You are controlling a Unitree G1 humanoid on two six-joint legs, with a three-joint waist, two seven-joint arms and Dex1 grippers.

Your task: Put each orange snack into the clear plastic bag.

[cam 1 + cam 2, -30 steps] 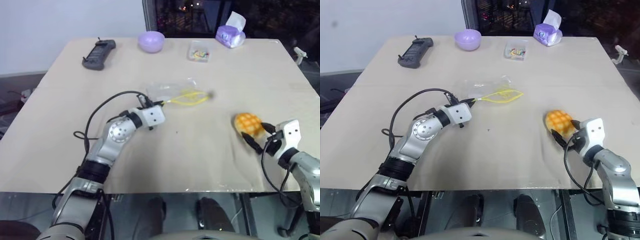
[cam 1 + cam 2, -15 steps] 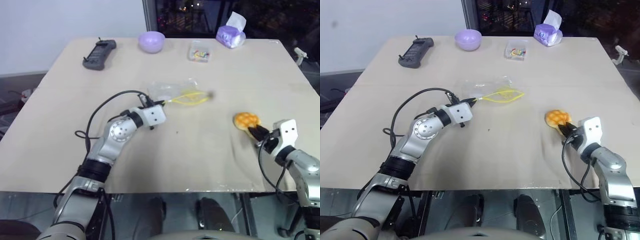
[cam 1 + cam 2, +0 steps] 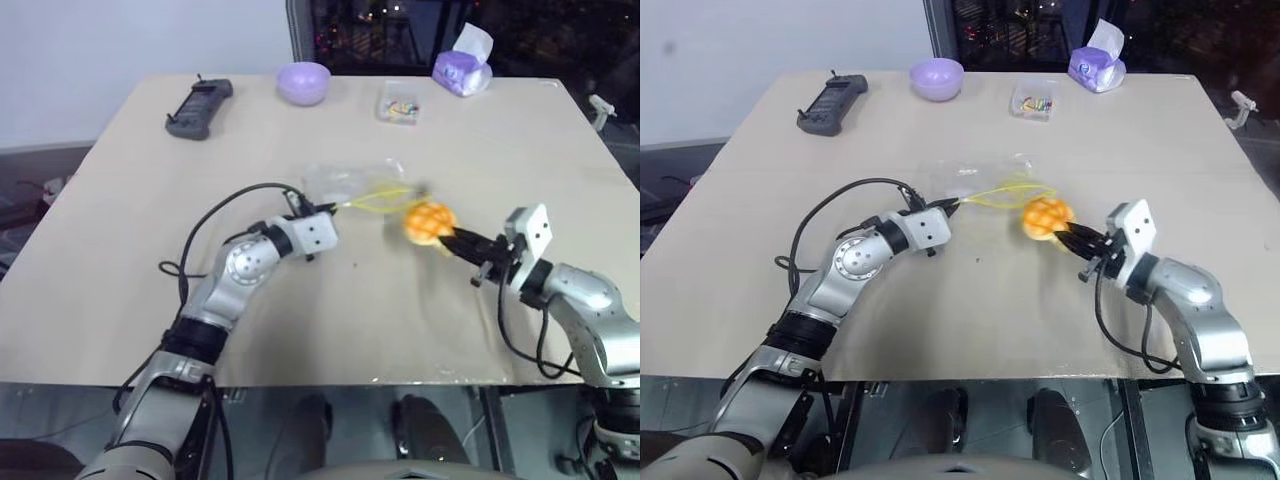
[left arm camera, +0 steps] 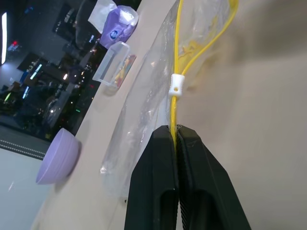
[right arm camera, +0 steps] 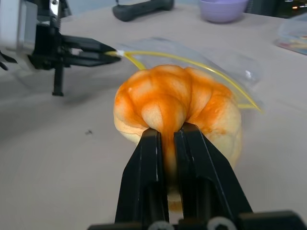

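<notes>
The orange snack (image 3: 428,221), a domed bun with a grid top, hangs above the table with my right gripper (image 3: 452,239) shut on its edge; in the right wrist view the fingers (image 5: 151,158) pinch into the bun (image 5: 177,103). The snack sits just right of the mouth of the clear plastic bag (image 3: 348,181). The bag lies crinkled on the table, its yellow seal strip (image 3: 385,194) pulled into an open loop. My left gripper (image 3: 333,207) is shut on the near end of that strip, seen close in the left wrist view (image 4: 174,132).
Along the table's far edge stand a lilac bowl (image 3: 302,82), a black controller (image 3: 198,107), a small clear box (image 3: 398,103) with colourful bits and a purple tissue pack (image 3: 462,68). The bare table top (image 3: 380,310) spreads wide in front of both arms.
My right gripper has shut on the snack, lifted it off the table and carried it left to the bag's mouth. The left gripper has held the strip in place.
</notes>
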